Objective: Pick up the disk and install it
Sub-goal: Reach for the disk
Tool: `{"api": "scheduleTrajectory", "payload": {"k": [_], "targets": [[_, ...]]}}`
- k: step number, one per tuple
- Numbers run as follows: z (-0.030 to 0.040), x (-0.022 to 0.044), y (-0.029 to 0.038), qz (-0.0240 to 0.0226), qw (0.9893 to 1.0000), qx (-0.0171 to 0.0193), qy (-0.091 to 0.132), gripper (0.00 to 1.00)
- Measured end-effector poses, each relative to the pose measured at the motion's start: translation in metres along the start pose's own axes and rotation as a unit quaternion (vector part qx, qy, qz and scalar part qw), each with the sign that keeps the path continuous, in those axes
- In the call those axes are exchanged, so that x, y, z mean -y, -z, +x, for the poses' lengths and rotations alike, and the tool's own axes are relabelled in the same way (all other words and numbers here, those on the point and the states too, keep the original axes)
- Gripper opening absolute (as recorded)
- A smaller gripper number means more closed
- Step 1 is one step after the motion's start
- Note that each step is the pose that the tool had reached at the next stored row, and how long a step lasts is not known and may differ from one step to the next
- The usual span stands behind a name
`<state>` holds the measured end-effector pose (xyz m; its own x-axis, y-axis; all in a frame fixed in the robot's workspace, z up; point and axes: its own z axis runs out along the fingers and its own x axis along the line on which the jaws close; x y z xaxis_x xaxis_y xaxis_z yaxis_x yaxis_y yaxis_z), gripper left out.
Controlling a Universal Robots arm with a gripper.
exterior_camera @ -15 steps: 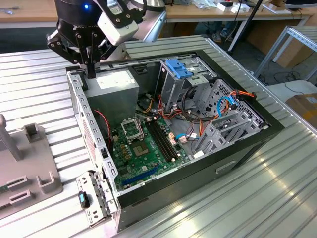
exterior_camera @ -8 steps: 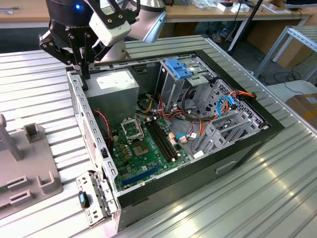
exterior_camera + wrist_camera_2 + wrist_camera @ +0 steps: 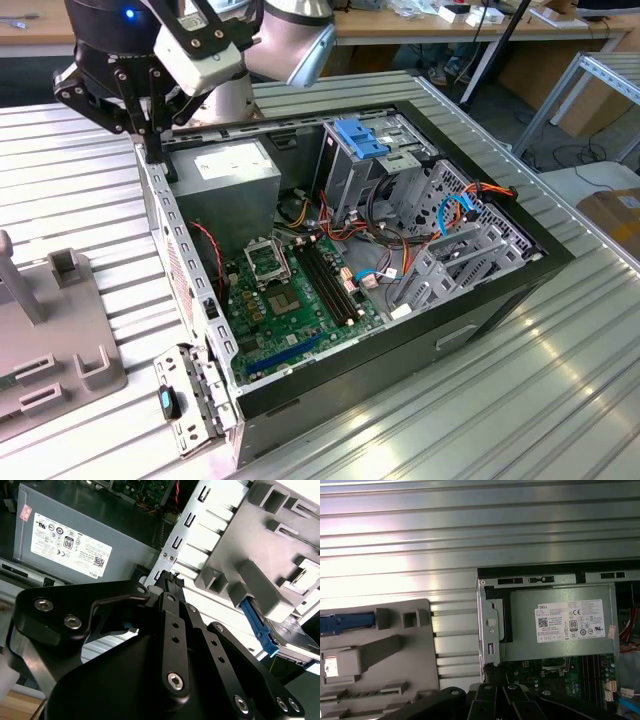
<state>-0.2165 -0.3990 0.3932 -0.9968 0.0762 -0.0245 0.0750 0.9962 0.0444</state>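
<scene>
– Jaw status of the gripper [image 3: 155, 150]?
– Closed, by the evidence of both wrist views. The black fingers [image 3: 172, 630] run together to a single tip, and nothing is visible between them.
– Gripper position?
– Upper left of the exterior view. The tip hangs low at the corner of the computer case [image 3: 480, 310], close to the power supply [image 3: 235, 175]. Contact with the sheet-metal edge of the case cannot be determined.
– Location of the disk?
– The disk [image 3: 345, 623] sits in the grey fixture [image 3: 385, 655], which rests on the ribbed table [image 3: 500, 420] just beside the case. In the exterior view the fixture lies at the left edge, lower half. The first wrist view shows one blue side rail of the disk. The second wrist view shows that rail with a strip of dark body beside it. The disk is apart from the gripper and is not yet in the case.
– Handling properties?
– Estimated: rigid metal body, dense for its size, no give under the pads. The bare faces are probably smooth and may slip. The internals are likely shock-sensitive, so avoid knocks and drops.
– Recommended hold?
– Estimated: grip at mid-length so the weight balances. Place the pads on the blue rails or the flat faces, clear of the label. The rails are plastic, so use moderate force.
</scene>
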Motion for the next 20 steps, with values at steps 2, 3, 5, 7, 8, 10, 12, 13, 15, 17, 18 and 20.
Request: {"api": "scheduleTrajectory", "payload": {"k": [2,3,5,7,8,10,12,13,15,17,18,20], "targets": [[0.0031,0.0002,0.0001,0.0000,1.0000,0.0000,0.000,0.11],[0.0043,0.0003,0.0001,0.0000,1.0000,0.0000,0.000,0.11],[0.0080,0.0006,0.0002,0.0000,1.0000,0.0000,0.000,0.11],[0.0122,0.0009,0.0004,0.0000,1.0000,0.0000,0.000,0.11],[0.0143,0.0011,0.0005,0.0000,1.0000,-0.0001,0.000,0.11],[0.0176,0.0013,0.0005,0.0000,1.0000,0.0000,0.000,0.11],[0.0224,0.0017,0.0006,0.0000,1.0000,0.0000,0.000,0.11],[0.0239,0.0018,0.0007,0.0000,1.0000,0.0000,0.000,0.11],[0.0274,0.0020,0.0008,0.0000,1.0000,0.0000,0.000,0.11],[0.0307,0.0023,0.0008,0.0000,1.0000,0.0000,0.000,0.11],[0.0324,0.0024,0.0009,0.0000,1.0000,0.0000,0.000,0.11],[0.0347,0.0026,0.0009,0.0000,1.0000,0.0000,0.000,0.11]]}}
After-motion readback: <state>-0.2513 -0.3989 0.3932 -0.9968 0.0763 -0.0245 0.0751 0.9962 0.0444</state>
